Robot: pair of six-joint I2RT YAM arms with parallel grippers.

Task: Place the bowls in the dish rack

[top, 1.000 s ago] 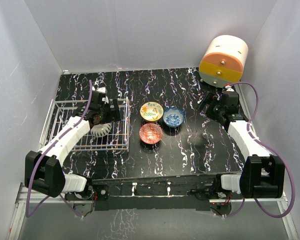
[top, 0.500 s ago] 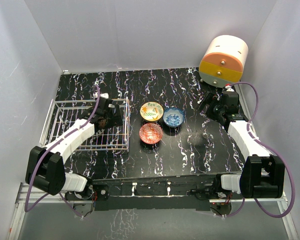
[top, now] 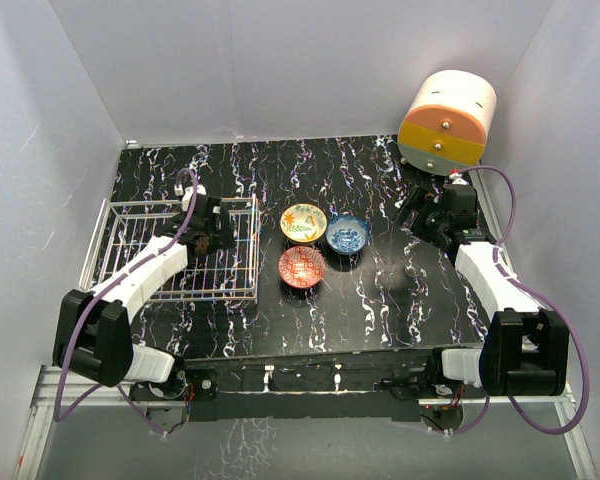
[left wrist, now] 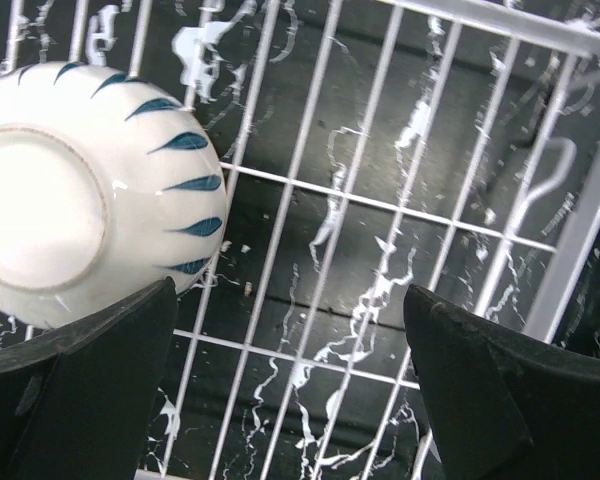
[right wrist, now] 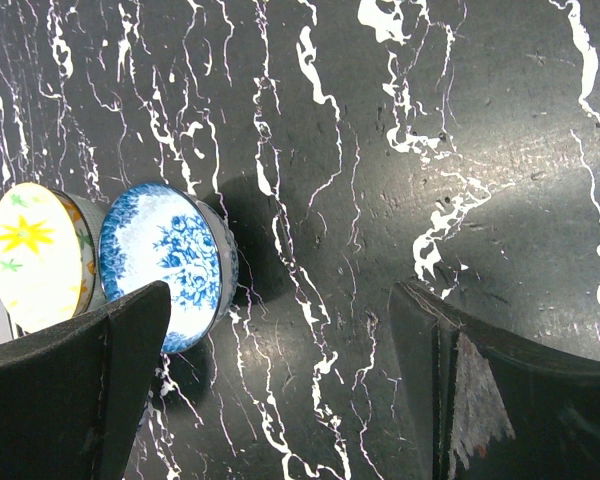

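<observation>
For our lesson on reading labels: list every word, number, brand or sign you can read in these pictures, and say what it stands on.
No readable text in any view.
drawer unit: plain cream and orange, no lettering.
yellow bowl, blue bowl, red bowl: painted patterns only, no words.
white bowl in the dish rack: teal strokes, no writing.

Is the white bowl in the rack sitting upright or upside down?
Upside down: the bowl shows its flat base, resting on the rack wires.

Four bowls (top: pixel 303 222) (top: pixel 348 233) (top: pixel 302 266) (left wrist: pixel 80 200), one dish rack (top: pixel 140 206), one drawer unit (top: pixel 446 122)
</observation>
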